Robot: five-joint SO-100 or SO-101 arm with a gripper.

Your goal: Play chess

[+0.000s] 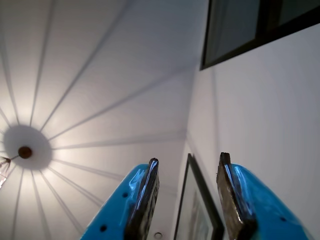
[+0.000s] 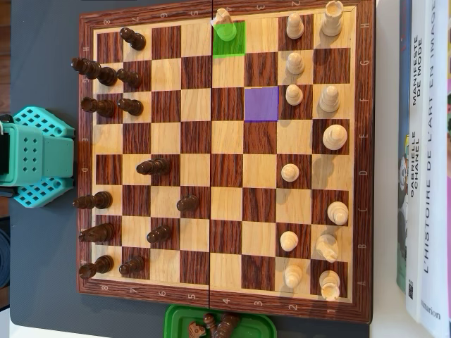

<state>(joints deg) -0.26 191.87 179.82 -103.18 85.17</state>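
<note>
We've got the chessboard (image 2: 225,158) filling most of the overhead view, and the arm's teal base (image 2: 35,156) sits just off its left edge, so the gripper isn't over any square. In the wrist view the gripper (image 1: 189,162) is aimed straight up at the ceiling — blue fingers (image 1: 260,200) parted by a clear gap, nothing held between them, just a ceiling lamp (image 1: 24,151) off to the left and a picture frame (image 1: 200,200) showing through the gap.

On the board, far from the gripper, one square is tinted green (image 2: 229,39) with a light piece (image 2: 224,24) on it at the top edge, and a purple square (image 2: 261,103) sits empty below and to the right of it. Dark pieces (image 2: 106,105) crowd the side nearest the base, light pieces (image 2: 328,141) the far side. Books (image 2: 423,162) lie beyond the right edge. Smallest bit — a green tray (image 2: 218,322) below the board with a few captured dark pieces (image 2: 211,326).
</note>
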